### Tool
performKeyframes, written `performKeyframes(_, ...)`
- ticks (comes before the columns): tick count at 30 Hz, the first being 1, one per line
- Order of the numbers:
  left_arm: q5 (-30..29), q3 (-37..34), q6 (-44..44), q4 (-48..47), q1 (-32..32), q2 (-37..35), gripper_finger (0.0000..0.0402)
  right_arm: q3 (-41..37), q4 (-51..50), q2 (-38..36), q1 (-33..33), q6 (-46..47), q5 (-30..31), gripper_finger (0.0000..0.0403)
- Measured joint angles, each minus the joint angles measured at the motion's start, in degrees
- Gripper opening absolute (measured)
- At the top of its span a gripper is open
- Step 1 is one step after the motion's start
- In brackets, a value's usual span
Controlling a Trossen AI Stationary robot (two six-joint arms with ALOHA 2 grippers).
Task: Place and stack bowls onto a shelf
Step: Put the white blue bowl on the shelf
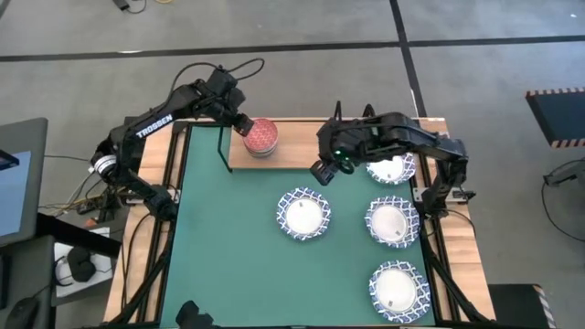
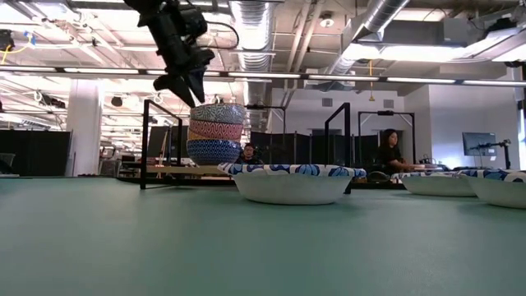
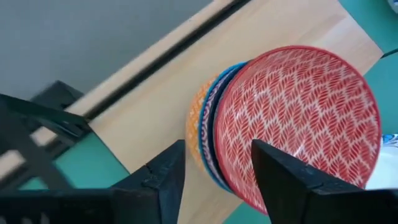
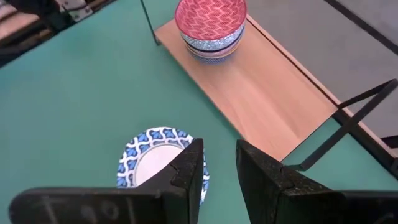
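Observation:
A stack of small bowls (image 1: 260,137), the top one red inside (image 3: 298,106), stands on the left end of the light-wood shelf (image 1: 306,151). My left gripper (image 3: 221,177) is open just above the stack's left rim. One finger is outside the stack and one over the red bowl's inside, and I see no touch in the low view (image 2: 193,97). My right gripper (image 4: 214,165) hangs open and empty above the mat, between the shelf's near edge and a white bowl with a blue-patterned rim (image 1: 303,215).
More white blue-rimmed bowls sit on the right: one by the shelf's right end (image 1: 391,167), two on the green mat (image 1: 393,222) (image 1: 398,288). Black wire frames (image 1: 222,146) stand at the shelf's ends. The shelf's middle and right (image 4: 267,93) lie bare.

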Motion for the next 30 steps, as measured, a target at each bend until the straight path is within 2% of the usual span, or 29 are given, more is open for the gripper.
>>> performKeyframes(5,-1.5,0.0,4.7,1.2,-0.1,-4.5,0.0169,0.0,-0.9,0.5,-0.8,-0.2,0.0,0.0120)
performKeyframes(10,2.2,0.0,10.2,3.1,-0.9,-8.9,0.0169,0.0,-0.9,0.5,-3.2,0.3,0.0,0.0120)
performKeyframes(14,3.0,0.0,10.9,4.2,-2.7,-10.8,0.0169,0.1,4.8,1.7,-6.6,-0.3,-0.3,0.0120)
performKeyframes(23,2.9,0.0,11.1,3.4,-5.1,-15.6,0.0169,0.1,23.2,11.8,-15.1,-7.2,-12.4,0.0120)
performKeyframes(30,1.9,-2.9,10.6,1.3,-5.0,-21.6,0.0169,-0.1,24.2,20.8,-17.6,-10.1,-15.5,0.0120)
